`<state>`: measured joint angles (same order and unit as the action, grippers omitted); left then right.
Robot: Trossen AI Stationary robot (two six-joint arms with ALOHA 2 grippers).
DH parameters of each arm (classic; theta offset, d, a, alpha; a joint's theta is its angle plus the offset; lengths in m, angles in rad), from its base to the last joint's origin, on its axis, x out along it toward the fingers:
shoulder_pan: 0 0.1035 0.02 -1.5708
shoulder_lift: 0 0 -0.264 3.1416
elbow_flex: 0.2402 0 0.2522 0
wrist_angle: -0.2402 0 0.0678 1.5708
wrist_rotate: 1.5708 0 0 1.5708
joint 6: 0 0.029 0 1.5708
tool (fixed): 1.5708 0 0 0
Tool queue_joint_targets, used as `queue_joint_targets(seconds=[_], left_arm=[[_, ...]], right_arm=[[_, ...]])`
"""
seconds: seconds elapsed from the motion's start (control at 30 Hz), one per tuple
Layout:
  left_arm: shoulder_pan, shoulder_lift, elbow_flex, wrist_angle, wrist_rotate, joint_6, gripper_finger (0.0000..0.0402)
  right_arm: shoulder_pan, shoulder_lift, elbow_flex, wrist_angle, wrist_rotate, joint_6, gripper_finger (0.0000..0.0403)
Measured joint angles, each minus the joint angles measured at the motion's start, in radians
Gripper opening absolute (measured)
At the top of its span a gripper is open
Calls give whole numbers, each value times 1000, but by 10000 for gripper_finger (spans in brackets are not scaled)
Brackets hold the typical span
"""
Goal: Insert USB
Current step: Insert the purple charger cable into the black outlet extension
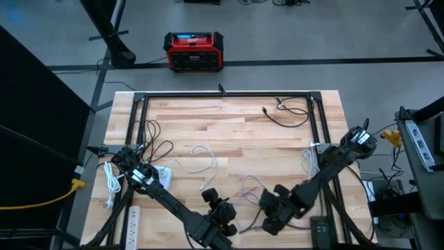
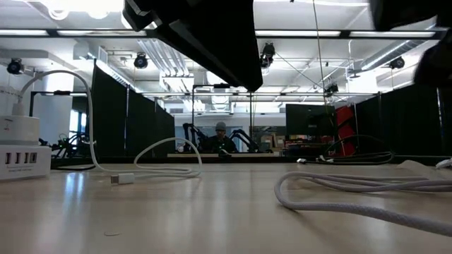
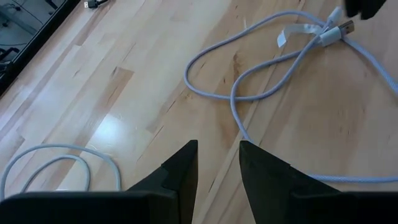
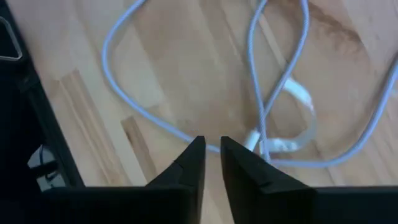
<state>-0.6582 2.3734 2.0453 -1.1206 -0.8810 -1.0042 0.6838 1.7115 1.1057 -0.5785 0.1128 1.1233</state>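
A white USB cable lies in loose loops on the wooden table (image 1: 229, 132). Its plug end (image 3: 339, 31) rests flat on the wood beside a small white tag in the left wrist view. In the low view a plug (image 2: 121, 178) lies near a white multi-port charger (image 2: 21, 152) at the table's left. My left gripper (image 1: 211, 198) (image 3: 217, 165) hovers near the table's near edge, open, with bare wood between its fingers. My right gripper (image 1: 267, 208) (image 4: 211, 155) hovers just right of it, over a second white cable's loops (image 4: 261, 93), fingers open by a narrow gap, holding nothing.
A white power strip (image 1: 132, 219) lies at the near-left corner, with more white cable (image 1: 109, 182) beside it. A black cable (image 1: 288, 114) lies near the far-right edge. A black metal frame (image 1: 222, 96) borders the table. A red and black box (image 1: 194, 52) stands on the floor beyond.
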Motion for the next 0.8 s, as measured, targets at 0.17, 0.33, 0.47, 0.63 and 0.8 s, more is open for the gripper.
queue_joint_targets(seconds=[0.17, 0.33, 0.47, 0.63, 0.8], left_arm=[[0, 0, 0, 3, 0, 0, 105], [-1, 0, 0, 3, 0, 0, 105], [-1, 0, 0, 5, 1, 0, 105], [-1, 0, 0, 5, 3, 0, 105], [-2, 0, 0, 6, 3, -3, 105]], right_arm=[[-42, 8, -1, 1, -80, -60, 94], [-43, 38, -1, -7, -94, -61, 135], [-43, 84, -1, -8, -95, -69, 149], [-43, 122, 1, -7, -83, -89, 146], [-44, 133, 4, -9, -75, -99, 117]])
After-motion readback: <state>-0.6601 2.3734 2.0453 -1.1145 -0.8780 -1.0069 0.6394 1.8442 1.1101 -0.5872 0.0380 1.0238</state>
